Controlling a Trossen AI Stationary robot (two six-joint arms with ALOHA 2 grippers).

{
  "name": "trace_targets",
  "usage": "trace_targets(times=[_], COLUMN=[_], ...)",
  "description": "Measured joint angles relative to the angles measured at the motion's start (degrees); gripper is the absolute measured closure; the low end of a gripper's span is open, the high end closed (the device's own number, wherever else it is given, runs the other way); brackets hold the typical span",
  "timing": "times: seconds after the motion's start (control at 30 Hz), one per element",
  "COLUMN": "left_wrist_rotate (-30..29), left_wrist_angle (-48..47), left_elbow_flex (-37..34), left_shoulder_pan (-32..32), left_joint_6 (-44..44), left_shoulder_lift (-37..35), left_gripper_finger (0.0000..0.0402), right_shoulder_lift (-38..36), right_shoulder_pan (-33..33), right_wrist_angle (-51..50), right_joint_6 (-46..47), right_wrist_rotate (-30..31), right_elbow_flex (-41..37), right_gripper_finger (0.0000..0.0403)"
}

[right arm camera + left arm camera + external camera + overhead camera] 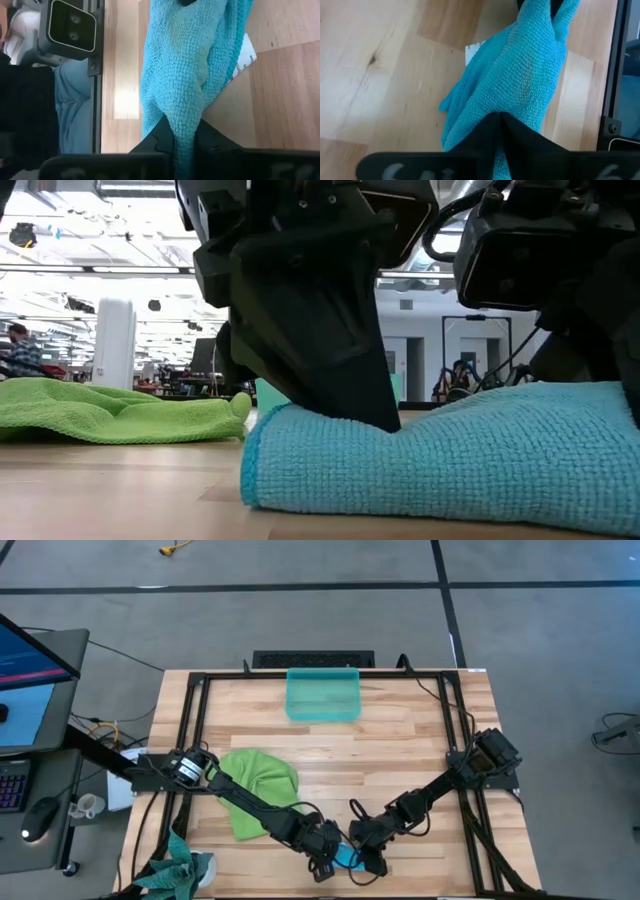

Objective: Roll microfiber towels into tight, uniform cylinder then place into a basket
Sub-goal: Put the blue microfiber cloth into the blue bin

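**Both pincers pinched on the blue towel at the near edge**

I had both arms reaching in toward the front edge of the table [420,740]. The left gripper [325,858] sat low over the blue towel [347,857], and in its wrist view its two dark fingers [485,135] were drawn together with the blue cloth bunched right at their tips, so I read it as pinched on that towel. The right gripper [368,852] faced it from the other side, just beside it; in its own wrist view a fold of blue cloth ran down between its fingers [210,137], clamped there.

From the low camera the blue towel lay flat on the wood as a thick folded pad, with one dark finger pressing a dent into its top. A white label showed at the towel's edge.

The green towel [258,785] lay crumpled behind the left gripper, under that arm's forearm, apart from the blue one. The basket [322,693] stood far beyond both grippers, at the back edge of the table, with no towel inside it.
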Motion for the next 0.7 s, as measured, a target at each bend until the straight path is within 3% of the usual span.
trace_targets(times=[0.43,0.53,0.7], left_wrist_rotate=[2.1,5.8,5.5], left_wrist_angle=[0.9,1.5,-0.2], left_elbow_flex=[0.1,0.0,-0.4], left_shoulder_pan=[0.4,1.2,1.4], left_joint_6=[2.3,3.7,7.7], left_shoulder_lift=[0.0,-0.6,-4.1], left_gripper_finger=[0.0255,0.0244,0.0241], right_shoulder_lift=[0.0,0.0,0.0], right_shoulder_pan=[0.0,0.0,0.0], right_wrist_angle=[0.0,0.0,0.0], right_joint_6=[-0.2,-0.2,-0.2], right_wrist_rotate=[0.4,0.5,0.6], right_elbow_flex=[0.0,0.0,0.0], right_gripper_finger=[0.036,0.0365,0.0365])
